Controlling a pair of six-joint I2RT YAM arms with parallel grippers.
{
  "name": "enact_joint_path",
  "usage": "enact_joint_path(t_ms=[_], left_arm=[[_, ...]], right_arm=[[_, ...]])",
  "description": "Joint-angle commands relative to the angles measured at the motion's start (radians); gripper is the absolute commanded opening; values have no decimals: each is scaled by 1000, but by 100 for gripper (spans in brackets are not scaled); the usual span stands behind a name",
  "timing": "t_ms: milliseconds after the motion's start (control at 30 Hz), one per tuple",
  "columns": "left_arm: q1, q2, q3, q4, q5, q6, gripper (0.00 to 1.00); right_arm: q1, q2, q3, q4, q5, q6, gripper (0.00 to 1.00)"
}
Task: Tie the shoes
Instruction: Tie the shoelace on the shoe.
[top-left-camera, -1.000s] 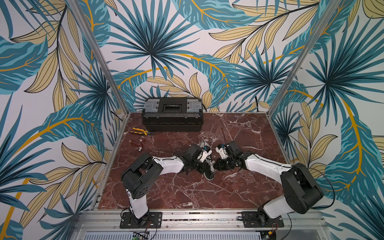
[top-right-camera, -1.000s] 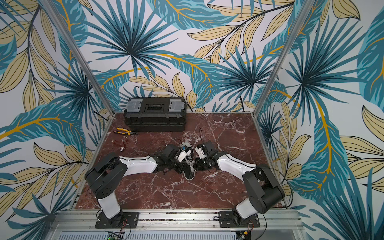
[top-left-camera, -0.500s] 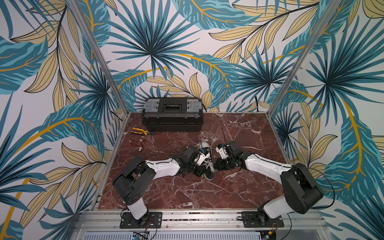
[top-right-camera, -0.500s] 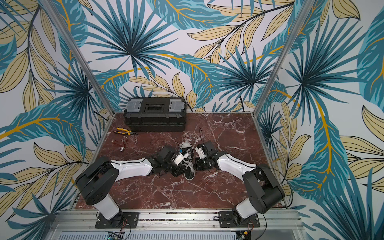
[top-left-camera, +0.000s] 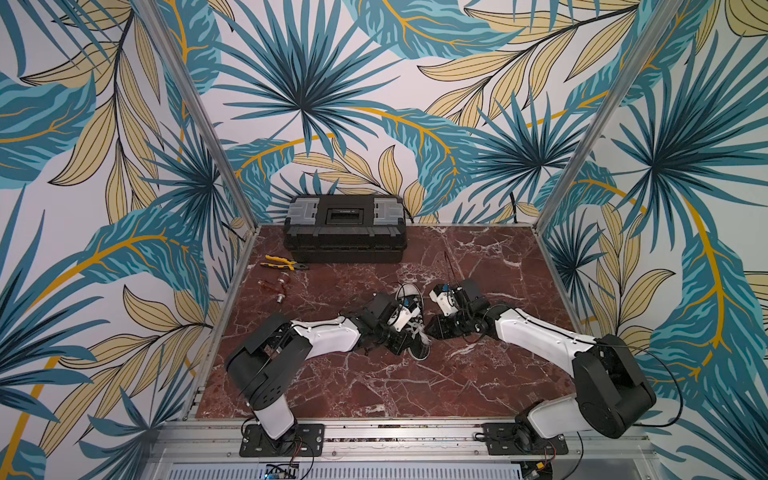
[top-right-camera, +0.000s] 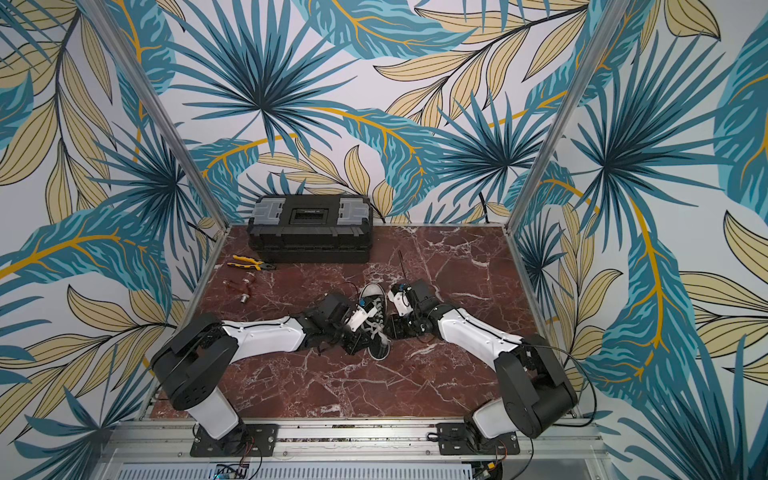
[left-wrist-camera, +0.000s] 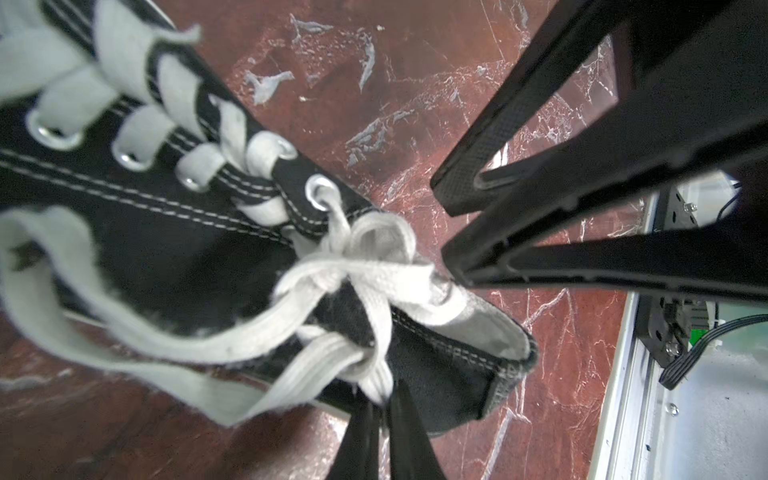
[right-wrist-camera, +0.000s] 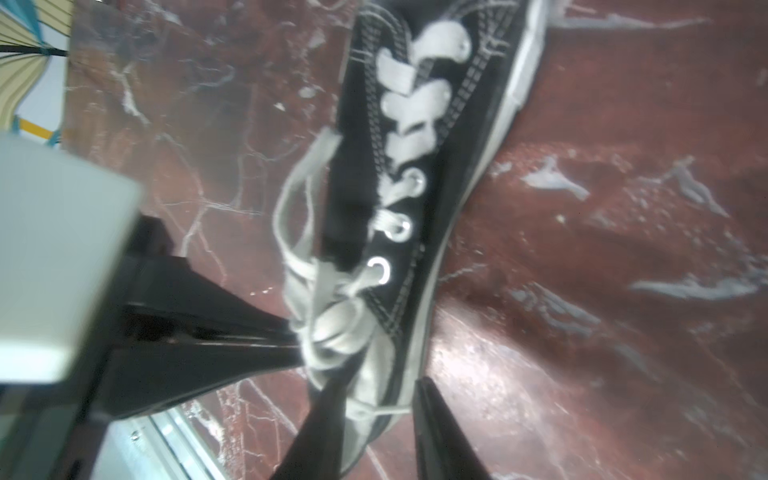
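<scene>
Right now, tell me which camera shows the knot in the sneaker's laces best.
The left wrist view: the knot in the laces fills mid-frame, sharp, loops and strands separable. The right wrist view shows it blurred. In both top views it is only a white fleck on the sneaker.

No readable text, brand, number or sign is found in any view. A thin pale label strip is seen in the lid recess of the black toolbox (top-left-camera: 344, 228) in both top views, but it is too small to be read. No lettering can be made out on the sneaker (left-wrist-camera: 166, 232) canvas or sole edge.
</scene>
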Motion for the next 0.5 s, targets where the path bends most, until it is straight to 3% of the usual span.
enact_joint_path(t_ms=[0, 467], left_arm=[[-4, 13, -17, 6, -10, 3, 11], [-3, 16, -9, 20, -13, -15, 11]], right_arm=[[4, 10, -26, 58, -89, -12, 35], [3, 29, -67, 142, -104, 31, 34]])
